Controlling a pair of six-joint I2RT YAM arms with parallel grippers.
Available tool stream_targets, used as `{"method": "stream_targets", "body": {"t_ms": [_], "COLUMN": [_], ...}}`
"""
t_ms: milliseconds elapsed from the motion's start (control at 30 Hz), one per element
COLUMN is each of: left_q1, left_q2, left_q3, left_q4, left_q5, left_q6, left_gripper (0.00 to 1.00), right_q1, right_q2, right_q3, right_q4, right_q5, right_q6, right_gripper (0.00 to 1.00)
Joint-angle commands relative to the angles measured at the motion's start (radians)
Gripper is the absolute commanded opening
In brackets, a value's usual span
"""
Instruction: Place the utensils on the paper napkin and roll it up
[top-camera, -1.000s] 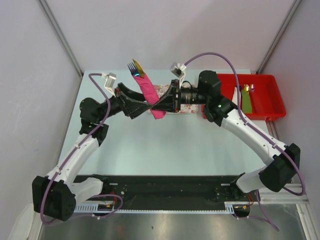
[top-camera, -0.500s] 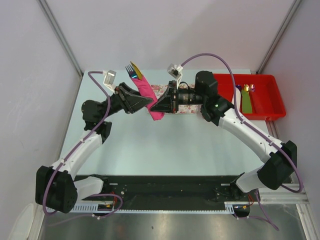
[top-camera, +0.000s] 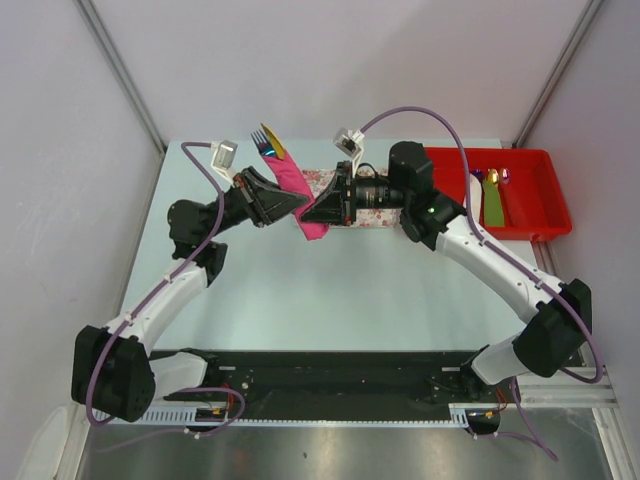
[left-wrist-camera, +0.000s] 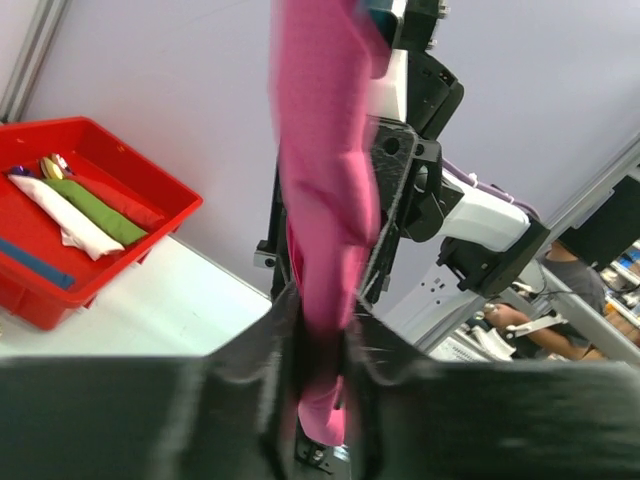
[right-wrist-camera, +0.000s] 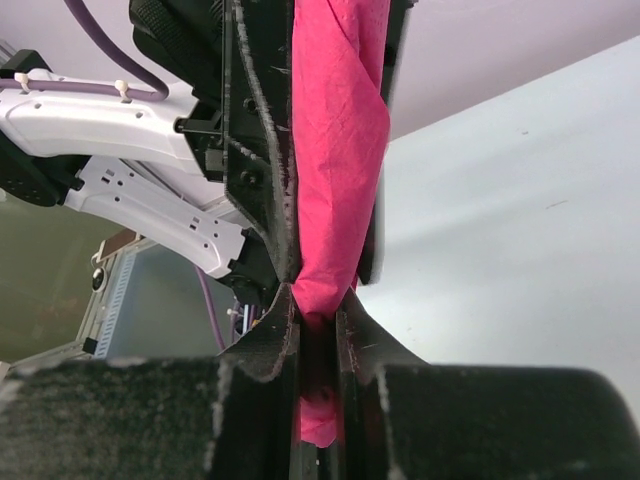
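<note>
The paper napkin (top-camera: 298, 190) is a magenta roll held slanting in the air over the table's far middle. The utensils stick out of its upper end: dark blue fork tines (top-camera: 264, 141) and a gold knife tip (top-camera: 277, 141). My left gripper (top-camera: 293, 203) is shut on the roll's middle from the left. My right gripper (top-camera: 312, 214) is shut on its lower part from the right. The left wrist view shows the napkin (left-wrist-camera: 325, 180) pinched in my left gripper (left-wrist-camera: 320, 340). In the right wrist view the napkin (right-wrist-camera: 335, 150) passes through my right gripper (right-wrist-camera: 318, 325).
A floral tray (top-camera: 324, 180) lies on the table behind and under the grippers. At the far right stands a red bin (top-camera: 540, 195) holding a green bundle (top-camera: 494, 203) and a white bundle (top-camera: 474, 197). Grey walls enclose the pale table (top-camera: 330, 290).
My left gripper has gone from open beside the roll to shut on it, and the left arm has shifted slightly away from me. The right gripper has kept its hold.
</note>
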Motion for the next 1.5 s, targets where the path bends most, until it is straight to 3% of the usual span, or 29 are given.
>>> {"method": "stream_targets", "body": {"t_ms": [0,67,167,233,300,333,433,467,600,633,733,867,1167,1467], "left_q1": [-0.015,-0.015,0.002,0.031,0.051,0.065,0.079,0.079,0.082,0.083,0.085,0.085,0.083,0.077], "left_q2": [0.012,0.015,0.018,0.021,0.031,0.032,0.035,0.034,0.034,0.035,0.038,0.043,0.040,0.034], "left_q3": [-0.003,-0.006,0.011,0.034,0.045,0.054,0.060,0.060,0.062,0.066,0.073,0.077,0.083,0.079], "left_q4": [0.037,0.043,0.069,0.080,0.090,0.093,0.090,0.090,0.107,0.109,0.121,0.133,0.132,0.129], "left_q5": [-0.005,-0.005,-0.007,-0.008,-0.010,-0.007,-0.010,-0.010,-0.008,-0.007,-0.001,-0.002,-0.002,-0.004], "left_q6": [-0.017,-0.025,-0.026,-0.030,-0.046,-0.051,-0.056,-0.057,-0.066,-0.068,-0.074,-0.082,-0.079,-0.076], "left_gripper": [0.14,0.00,0.00,0.00,0.00,0.00,0.00,0.00,0.00,0.00,0.00,0.00,0.00,0.00], "right_q1": [0.000,-0.007,-0.013,-0.019,-0.025,-0.030,-0.057,-0.069,-0.097,-0.103,-0.117,-0.126,-0.142,-0.142], "right_q2": [-0.009,-0.006,-0.002,-0.005,-0.016,-0.018,-0.030,-0.036,-0.058,-0.061,-0.070,-0.055,-0.018,0.024], "right_q3": [0.044,0.044,0.046,0.044,0.041,0.041,0.056,0.064,0.075,0.067,0.046,0.024,-0.040,-0.034], "right_q4": [0.107,0.119,0.130,0.118,0.079,0.059,-0.020,-0.048,-0.161,-0.168,-0.174,-0.105,0.100,0.163], "right_q5": [-0.008,-0.008,-0.027,-0.034,-0.034,-0.022,0.004,0.021,0.041,0.036,0.029,-0.004,-0.106,-0.125], "right_q6": [0.001,0.018,0.038,0.043,0.018,0.008,-0.038,-0.058,-0.117,-0.114,-0.095,-0.005,0.282,0.339], "right_gripper": [0.00,0.00,0.04,0.22,0.30,0.45,0.62,0.64,0.59,0.49,0.32,0.19,0.21,0.20]}}
